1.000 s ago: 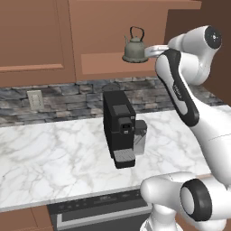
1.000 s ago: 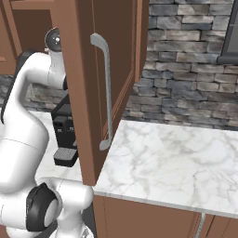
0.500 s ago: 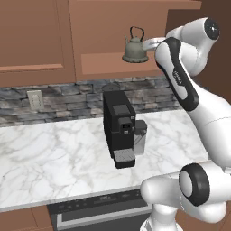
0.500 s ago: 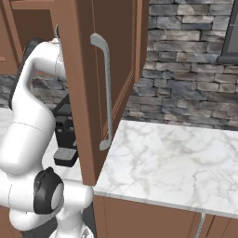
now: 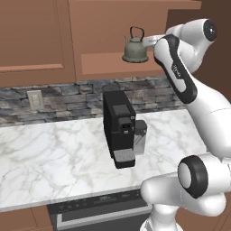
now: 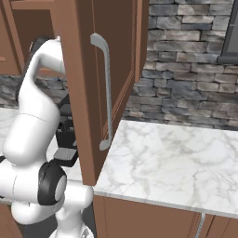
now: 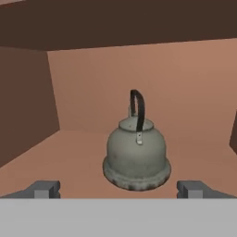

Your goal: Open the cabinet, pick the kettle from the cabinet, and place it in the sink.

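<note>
Pickup is the step in hand: the cabinet [image 6: 88, 69] door stands open, and the kettle [image 7: 137, 157] sits upright on its shelf, just ahead of the wide-open, empty gripper [image 7: 118, 189]. Next, I judge, advance and close on it.

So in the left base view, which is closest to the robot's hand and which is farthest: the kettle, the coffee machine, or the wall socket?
1. The kettle, on the cabinet shelf right beside the gripper.
2. The coffee machine, below on the counter.
3. The wall socket, far off on the stone wall.
</note>
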Controlling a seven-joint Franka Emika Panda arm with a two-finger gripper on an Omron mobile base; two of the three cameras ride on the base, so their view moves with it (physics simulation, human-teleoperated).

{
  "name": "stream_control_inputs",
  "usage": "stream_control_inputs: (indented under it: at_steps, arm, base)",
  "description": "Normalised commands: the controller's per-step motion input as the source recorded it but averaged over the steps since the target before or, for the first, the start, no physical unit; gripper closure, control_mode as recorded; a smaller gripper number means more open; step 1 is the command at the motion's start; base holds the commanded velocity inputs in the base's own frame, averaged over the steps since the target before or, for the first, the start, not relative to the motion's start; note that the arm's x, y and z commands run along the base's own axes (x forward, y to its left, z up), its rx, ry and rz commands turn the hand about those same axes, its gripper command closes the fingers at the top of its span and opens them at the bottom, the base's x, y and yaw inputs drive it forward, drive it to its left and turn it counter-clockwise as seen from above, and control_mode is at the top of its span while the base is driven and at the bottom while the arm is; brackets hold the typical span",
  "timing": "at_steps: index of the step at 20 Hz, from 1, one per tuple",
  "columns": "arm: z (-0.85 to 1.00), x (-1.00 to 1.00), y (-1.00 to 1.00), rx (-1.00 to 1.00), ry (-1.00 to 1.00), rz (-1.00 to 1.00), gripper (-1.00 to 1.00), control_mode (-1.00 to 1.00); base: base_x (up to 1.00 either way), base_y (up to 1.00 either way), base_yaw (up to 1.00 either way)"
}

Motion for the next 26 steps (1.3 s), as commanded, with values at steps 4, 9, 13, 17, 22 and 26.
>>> stream_control_inputs:
  at_steps: [4, 9, 13, 17, 22, 26]
  arm:
    - [0.00, 0.32, 0.00, -0.03, -0.06, 0.00, -1.00, -1.00]
    - [0.02, 0.37, 0.03, -0.05, 0.00, 0.00, -1.00, -1.00]
    - [0.02, 0.39, 0.00, -0.04, 0.00, 0.00, -1.00, -1.00]
    - [0.01, 0.36, 0.00, -0.03, 0.01, 0.00, -1.00, -1.00]
    - [0.01, 0.29, 0.06, -0.01, 0.00, 0.00, -1.00, -1.00]
    - [0.00, 0.34, 0.09, 0.00, 0.00, 0.00, -1.00, -1.00]
  base:
    - [0.00, 0.00, 0.00]
    - [0.00, 0.00, 0.00]
    - [0.00, 0.00, 0.00]
    - [0.00, 0.00, 0.00]
    - [0.00, 0.00, 0.00]
    - [0.00, 0.00, 0.00]
